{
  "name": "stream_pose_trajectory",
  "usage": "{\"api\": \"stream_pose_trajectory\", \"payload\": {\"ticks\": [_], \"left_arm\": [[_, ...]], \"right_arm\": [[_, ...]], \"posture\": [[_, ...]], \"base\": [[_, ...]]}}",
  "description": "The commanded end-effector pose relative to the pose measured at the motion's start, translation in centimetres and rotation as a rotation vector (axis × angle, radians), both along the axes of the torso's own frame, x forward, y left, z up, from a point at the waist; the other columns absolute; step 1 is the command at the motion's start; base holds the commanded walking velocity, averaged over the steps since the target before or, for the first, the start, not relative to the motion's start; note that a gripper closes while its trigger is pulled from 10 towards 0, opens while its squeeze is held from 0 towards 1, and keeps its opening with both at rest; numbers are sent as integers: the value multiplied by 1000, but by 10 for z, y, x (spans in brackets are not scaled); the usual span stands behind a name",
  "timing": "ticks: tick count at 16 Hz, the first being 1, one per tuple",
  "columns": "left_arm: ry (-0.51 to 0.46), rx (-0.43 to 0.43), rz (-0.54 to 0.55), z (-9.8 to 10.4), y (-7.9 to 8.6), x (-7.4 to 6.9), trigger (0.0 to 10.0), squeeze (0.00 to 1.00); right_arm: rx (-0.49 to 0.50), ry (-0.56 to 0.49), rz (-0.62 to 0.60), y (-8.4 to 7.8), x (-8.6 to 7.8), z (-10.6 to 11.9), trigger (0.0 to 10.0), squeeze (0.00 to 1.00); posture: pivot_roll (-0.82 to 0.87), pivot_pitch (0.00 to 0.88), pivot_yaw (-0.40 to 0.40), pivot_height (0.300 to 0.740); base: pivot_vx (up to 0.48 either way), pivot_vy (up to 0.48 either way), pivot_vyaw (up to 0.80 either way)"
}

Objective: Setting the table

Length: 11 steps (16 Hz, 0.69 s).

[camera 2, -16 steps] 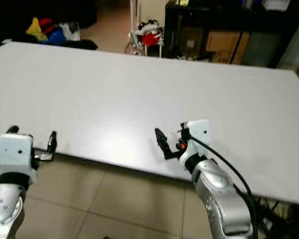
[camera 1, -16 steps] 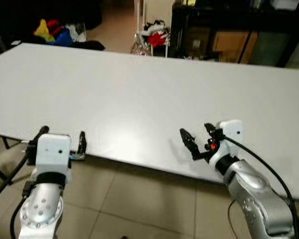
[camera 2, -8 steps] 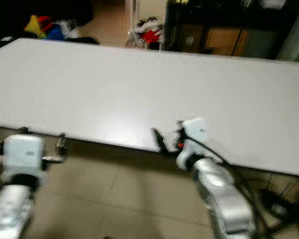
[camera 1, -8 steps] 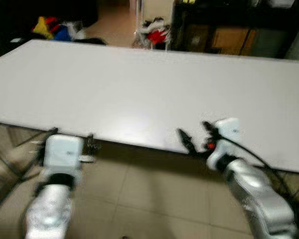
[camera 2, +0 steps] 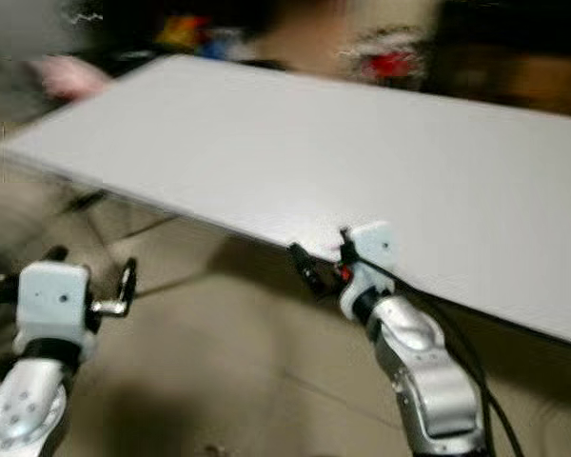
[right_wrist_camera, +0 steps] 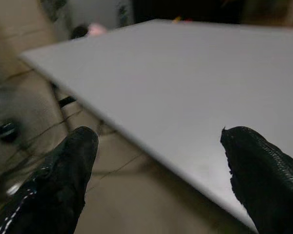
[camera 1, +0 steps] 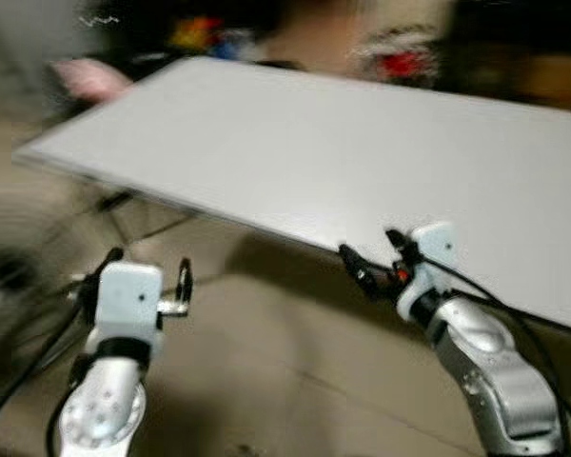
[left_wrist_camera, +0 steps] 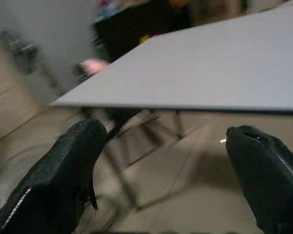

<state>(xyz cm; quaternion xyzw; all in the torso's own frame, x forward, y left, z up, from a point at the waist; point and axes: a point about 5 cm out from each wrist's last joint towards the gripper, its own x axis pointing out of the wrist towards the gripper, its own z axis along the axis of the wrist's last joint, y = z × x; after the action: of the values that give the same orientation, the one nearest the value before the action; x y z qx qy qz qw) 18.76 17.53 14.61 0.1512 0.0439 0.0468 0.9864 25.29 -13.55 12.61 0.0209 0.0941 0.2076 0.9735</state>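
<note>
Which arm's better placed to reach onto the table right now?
Right. The right gripper sits open at the large white table's near edge; the left gripper, also open, hangs over tiled floor, short of it.

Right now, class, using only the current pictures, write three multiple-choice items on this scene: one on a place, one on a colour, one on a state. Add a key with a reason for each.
1. Where is the left gripper?
A. Above the tabletop
B. Over the floor, off the table's edge
C. Under a chair

2. What colour is the table top?
A. Light grey
B. Red
C. Dark brown

3. How are the right gripper fingers?
A. Shut on a plate
B. Shut on a cloth
C. Open, holding nothing

Key: 1 B, tiles lie beneath it. 2 A, the surface is plain pale grey. 3 C, the wrist view shows both fingers apart with nothing between.
</note>
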Motion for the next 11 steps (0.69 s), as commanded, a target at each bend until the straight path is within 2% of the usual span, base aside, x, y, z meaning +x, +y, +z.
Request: {"api": "stream_pose_trajectory", "payload": {"ticks": [1,11], "left_arm": [[-9,30,19,4,4,-1,10000,0],[-50,45,41,16,10,0,10000,0]], "right_arm": [[16,-33,26,6,1,7,10000,1000],[45,-56,26,12,5,11,10000,1000]], "posture": [[15,0,31,740],[26,0,28,740]], "base": [[0,341,800],[0,340,800]]}}
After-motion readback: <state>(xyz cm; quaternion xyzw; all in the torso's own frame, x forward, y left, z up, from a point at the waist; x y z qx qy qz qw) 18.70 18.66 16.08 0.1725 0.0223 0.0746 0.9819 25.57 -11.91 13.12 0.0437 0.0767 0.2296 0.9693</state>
